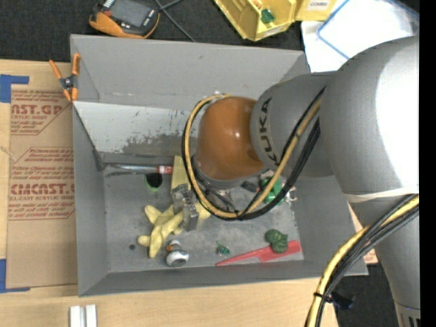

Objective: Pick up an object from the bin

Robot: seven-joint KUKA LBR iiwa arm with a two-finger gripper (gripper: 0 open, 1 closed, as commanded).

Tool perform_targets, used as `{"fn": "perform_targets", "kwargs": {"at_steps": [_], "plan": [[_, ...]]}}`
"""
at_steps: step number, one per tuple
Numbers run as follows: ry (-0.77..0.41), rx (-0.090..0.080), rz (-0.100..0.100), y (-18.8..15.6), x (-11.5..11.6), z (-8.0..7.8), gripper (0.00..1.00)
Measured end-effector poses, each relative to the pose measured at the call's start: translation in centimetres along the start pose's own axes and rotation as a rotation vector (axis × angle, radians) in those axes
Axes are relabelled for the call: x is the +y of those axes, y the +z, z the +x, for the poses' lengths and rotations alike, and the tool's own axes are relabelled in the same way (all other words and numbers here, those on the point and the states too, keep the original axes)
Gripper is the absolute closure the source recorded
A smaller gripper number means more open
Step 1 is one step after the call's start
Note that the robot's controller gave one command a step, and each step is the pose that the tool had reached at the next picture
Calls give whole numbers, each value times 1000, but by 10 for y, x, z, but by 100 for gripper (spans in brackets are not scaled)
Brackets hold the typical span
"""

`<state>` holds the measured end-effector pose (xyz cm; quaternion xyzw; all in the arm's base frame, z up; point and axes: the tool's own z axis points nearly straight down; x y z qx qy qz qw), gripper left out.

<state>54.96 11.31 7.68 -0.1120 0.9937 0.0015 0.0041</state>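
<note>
In the camera view we see the gripper (185, 208) low over the floor of the bin (88, 203), and we cannot tell if it is apart or together. The yellow banana-like toy (158, 228) lies just beside it, to the lower left, with its long axis running diagonally away. The bin also contains a red stick (259, 254) and a green lump (276, 238).

The big grey arm (368, 135) reaches in from the right and bends steeply downward. Its orange wrist cover (225, 138) is looped by black and yellow cables (193, 176). Beneath the cover, the metal pincer (185, 208) hangs low, pointing down and leftward.
</note>
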Motion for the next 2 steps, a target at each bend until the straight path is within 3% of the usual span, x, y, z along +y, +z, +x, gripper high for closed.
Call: {"fn": "perform_targets", "kwargs": {"at_steps": [1, 2], "plan": [[0, 8, 0, -28, 0, 2, 100], [-1, 1, 1, -57, 1, 0, 100]]}}
